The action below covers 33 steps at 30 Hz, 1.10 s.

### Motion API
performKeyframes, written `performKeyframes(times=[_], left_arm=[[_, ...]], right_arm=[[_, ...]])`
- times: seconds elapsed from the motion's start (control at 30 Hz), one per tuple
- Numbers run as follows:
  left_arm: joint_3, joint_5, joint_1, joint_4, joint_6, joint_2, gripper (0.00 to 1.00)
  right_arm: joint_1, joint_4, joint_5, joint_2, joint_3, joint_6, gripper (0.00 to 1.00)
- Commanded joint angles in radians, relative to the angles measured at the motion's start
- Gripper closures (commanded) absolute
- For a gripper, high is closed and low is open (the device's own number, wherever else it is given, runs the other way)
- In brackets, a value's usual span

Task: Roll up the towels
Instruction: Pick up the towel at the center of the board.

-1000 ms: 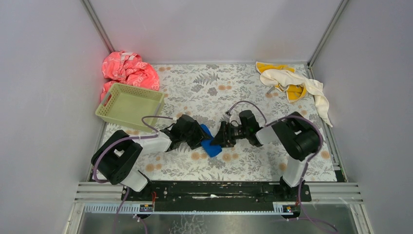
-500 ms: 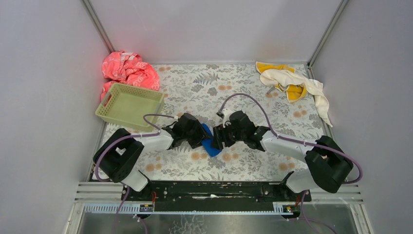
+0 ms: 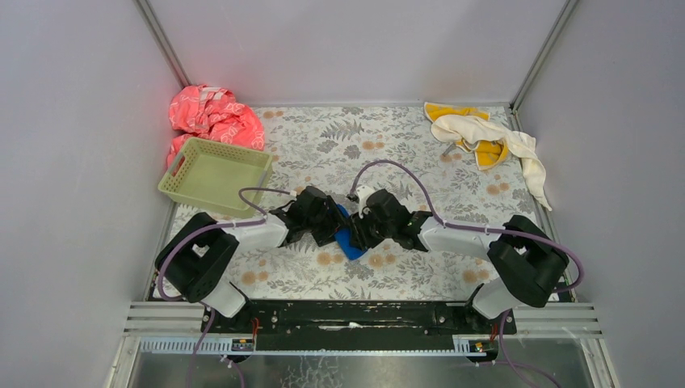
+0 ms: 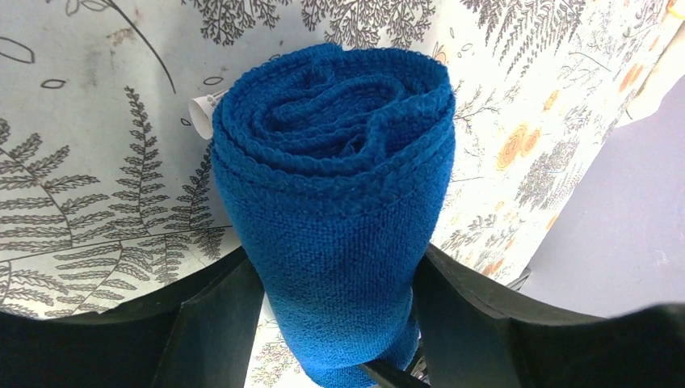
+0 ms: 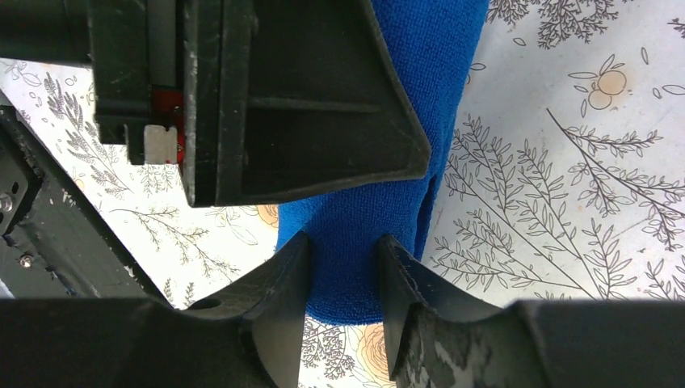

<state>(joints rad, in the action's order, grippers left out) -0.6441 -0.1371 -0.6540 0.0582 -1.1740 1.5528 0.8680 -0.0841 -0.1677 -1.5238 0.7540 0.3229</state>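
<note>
Blue terry, wound into a tight roll: the blue towel (image 3: 350,240) lies on the flowered table (image 3: 323,137), to the right of the pale green basket (image 3: 214,174) and nearer my arm bases. My right gripper (image 5: 343,271) is pinched on one end of the roll, with both fingers pressed into the pile. My left gripper (image 4: 335,279) straddles the roll with a finger against each side; I cannot tell whether it squeezes or only touches. Well to the right of the basket, at the far corner, the cream-white towel (image 3: 493,133) lies crumpled over the yellow-orange towel (image 3: 489,155), both unrolled. Just behind the basket sits the pink-red cloth (image 3: 212,115).
</note>
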Motion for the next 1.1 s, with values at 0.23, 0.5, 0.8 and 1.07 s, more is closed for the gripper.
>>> performKeyframes(times=[0.23, 0.5, 0.8, 1.07], left_arm=[[0.088, 0.032, -0.003, 0.018, 0.032, 0.000, 0.30], [0.075, 0.005, -0.002, 0.055, 0.057, 0.053, 0.30], [0.044, 0.038, -0.003, 0.046, 0.078, 0.136, 0.49], [-0.095, 0.180, 0.019, -0.195, 0.229, 0.063, 0.71]], right_arm=[[-0.140, -0.066, -0.268, -0.100, -0.069, 0.051, 0.66], [-0.211, -0.151, -0.440, -0.157, -0.095, 0.112, 0.66], [-0.226, -0.184, -0.459, -0.167, -0.102, 0.146, 0.64], [-0.225, 0.044, -0.310, 0.072, -0.030, 0.009, 0.39]])
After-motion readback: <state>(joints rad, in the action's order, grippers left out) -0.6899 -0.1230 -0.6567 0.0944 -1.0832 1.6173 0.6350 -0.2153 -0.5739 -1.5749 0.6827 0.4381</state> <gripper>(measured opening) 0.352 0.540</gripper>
